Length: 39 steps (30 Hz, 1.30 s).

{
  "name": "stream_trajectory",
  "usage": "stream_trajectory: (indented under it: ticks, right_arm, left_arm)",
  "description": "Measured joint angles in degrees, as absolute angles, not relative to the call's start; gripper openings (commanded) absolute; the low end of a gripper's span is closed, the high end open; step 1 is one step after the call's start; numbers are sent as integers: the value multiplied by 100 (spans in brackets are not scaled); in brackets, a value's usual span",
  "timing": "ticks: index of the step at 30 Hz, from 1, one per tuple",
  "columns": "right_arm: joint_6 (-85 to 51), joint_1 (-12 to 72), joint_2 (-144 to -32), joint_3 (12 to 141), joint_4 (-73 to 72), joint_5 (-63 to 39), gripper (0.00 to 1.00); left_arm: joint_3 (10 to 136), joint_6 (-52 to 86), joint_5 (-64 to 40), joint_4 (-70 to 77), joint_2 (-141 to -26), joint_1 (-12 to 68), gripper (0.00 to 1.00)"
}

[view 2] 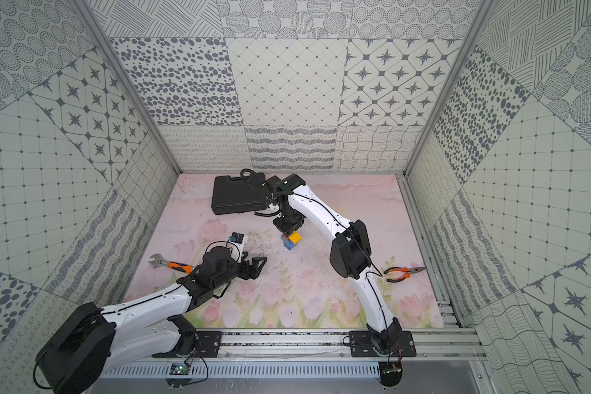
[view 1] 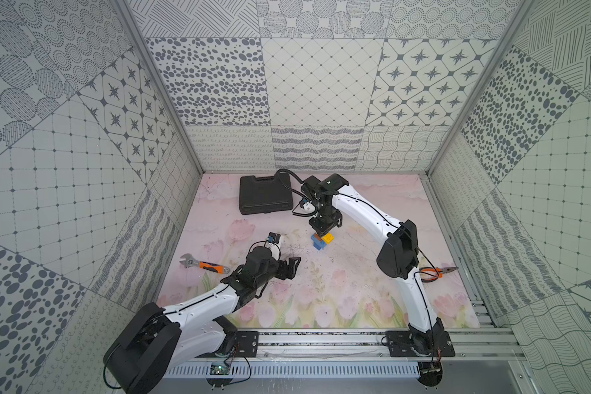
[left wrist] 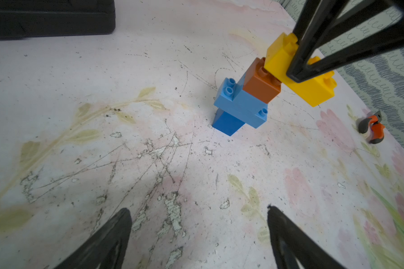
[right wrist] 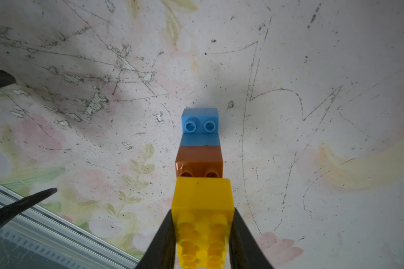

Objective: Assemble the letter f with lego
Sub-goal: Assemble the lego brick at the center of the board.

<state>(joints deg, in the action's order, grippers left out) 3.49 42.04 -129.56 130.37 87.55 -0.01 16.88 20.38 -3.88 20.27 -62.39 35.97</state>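
We see a scratched, tulip-printed pink mat; grey-and-white patterned wall panels rise behind and beside it, an aluminium rail along its front edge.

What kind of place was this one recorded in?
Probably a lab robot-testing cell, not a home or workshop: patterned wall panels box in a floral tabletop, the left arm and right arm are mounted on an aluminium rail, and props lie about: lego stack, wrench, pliers.

Two white arms with black joints and thin black cables.
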Motion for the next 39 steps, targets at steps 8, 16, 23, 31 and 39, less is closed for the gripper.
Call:
stream_trajectory:
  ticks: [8,16,23,31,39]
  right_arm:
    - [349,4204,-12956,13037,8755,-1,30]
    - [349,4204,-12958,13039,8755,-1,30]
    - [349,4204,-12962,13039,8755,-10,31]
    - [351,4206,-13034,13074,8753,-82,31]
    - [349,4206,-13034,13074,8750,-102,32]
  left_arm:
    - [1688,2038,-388,2027,-6239,3597,92]
    - [1688,2038,-388,2027,-6246,3597,92]
    - [1688,2038,-390,2029,-6257,3597,92]
    - [1688,2038,-390,2029,-6261,3597,92]
    - [1688,2036,-390,2032,-6272,3597,92]
